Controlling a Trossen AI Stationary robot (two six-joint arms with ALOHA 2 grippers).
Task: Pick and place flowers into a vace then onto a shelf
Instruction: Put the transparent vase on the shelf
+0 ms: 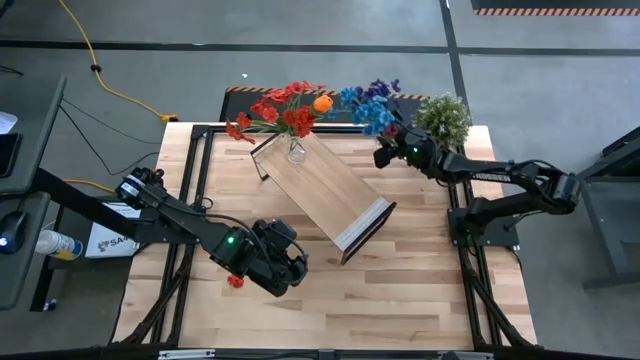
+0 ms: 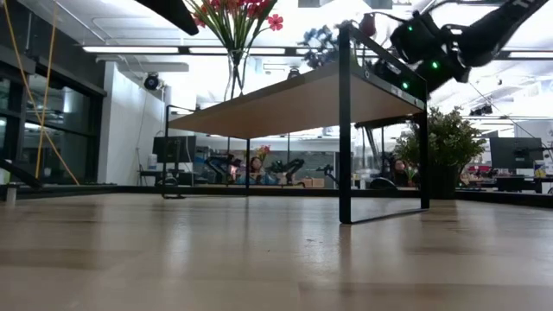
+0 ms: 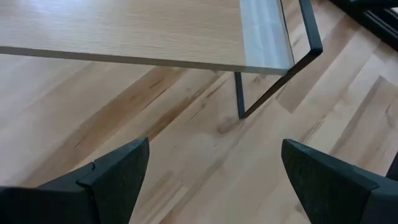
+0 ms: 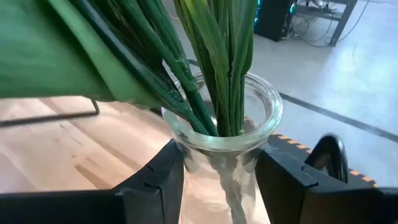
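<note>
Right hand (image 4: 219, 155) clamped on round glass vase (image 4: 261, 112) of green-stemmed flowers (image 4: 217, 62), left hand (image 3: 214, 146) apart

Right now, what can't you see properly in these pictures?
- Right wrist view: the blooms are cut off by the picture's edge. Only stems show in the vase that the right gripper clamps.
- High view: that vase is hidden under the blue flowers.
- High view: a red bit beside the left arm is too small to identify.
</note>
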